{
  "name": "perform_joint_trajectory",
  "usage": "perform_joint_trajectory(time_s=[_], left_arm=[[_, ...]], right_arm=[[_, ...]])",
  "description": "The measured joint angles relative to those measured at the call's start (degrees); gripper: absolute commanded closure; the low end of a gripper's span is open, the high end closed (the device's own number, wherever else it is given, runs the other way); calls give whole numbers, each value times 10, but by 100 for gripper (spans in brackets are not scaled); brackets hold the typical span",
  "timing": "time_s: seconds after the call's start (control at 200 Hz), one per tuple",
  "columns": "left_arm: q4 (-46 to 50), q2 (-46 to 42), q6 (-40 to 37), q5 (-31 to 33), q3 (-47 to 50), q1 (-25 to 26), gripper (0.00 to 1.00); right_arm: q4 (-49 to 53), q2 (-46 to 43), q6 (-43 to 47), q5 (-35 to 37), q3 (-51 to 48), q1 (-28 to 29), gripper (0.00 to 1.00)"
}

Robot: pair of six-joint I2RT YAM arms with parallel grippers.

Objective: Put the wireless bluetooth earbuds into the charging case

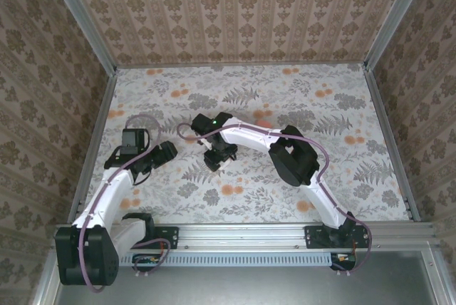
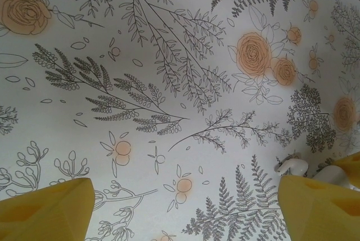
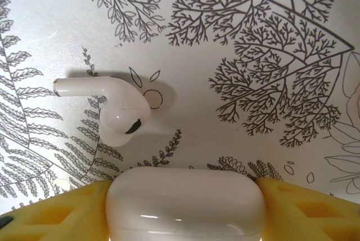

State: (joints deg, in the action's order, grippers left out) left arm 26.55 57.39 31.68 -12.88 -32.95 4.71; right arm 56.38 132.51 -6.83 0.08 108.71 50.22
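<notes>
Fingers [image 3: 306, 210] of your right gripper [image 3: 185, 218] are closing on the charging case [image 3: 185, 193] from both sides. One earbud [image 3: 121, 114] lies on the table [image 3: 253, 139] at the case's ten o'clock, close but apart. Case is glossy, so I'd grip it square and gentle or it'll squirt out. Left gripper [image 2: 185, 207] hangs spread wide and empty, with a white bit [image 2: 291, 168] at its three o'clock.

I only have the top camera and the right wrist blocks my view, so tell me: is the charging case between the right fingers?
Observer: Yes. The charging case sits between the right fingers, one on each side.
Operator: Any earbud close by?
Observer: One earbud lies just beyond the case, apart from it.
Operator: And the left fingers?
Observer: The left fingers stand wide apart with nothing between them.
</notes>
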Motion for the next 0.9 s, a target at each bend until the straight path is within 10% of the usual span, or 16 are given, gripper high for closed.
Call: perform_joint_trajectory(time_s=[0.325,0.6,0.9], left_arm=[[-97,-45,-31,-35,57,18,34],[-338,-173,-108,-27,187,141,34],[-535,-155,-237,-21,233,250,36]], right_arm=[[-78,-90,-48,-9,-122,-9,41],[-391,-339,-230,-102,-403,-106,43],[-650,-395,-357,-175,-523,-116,47]])
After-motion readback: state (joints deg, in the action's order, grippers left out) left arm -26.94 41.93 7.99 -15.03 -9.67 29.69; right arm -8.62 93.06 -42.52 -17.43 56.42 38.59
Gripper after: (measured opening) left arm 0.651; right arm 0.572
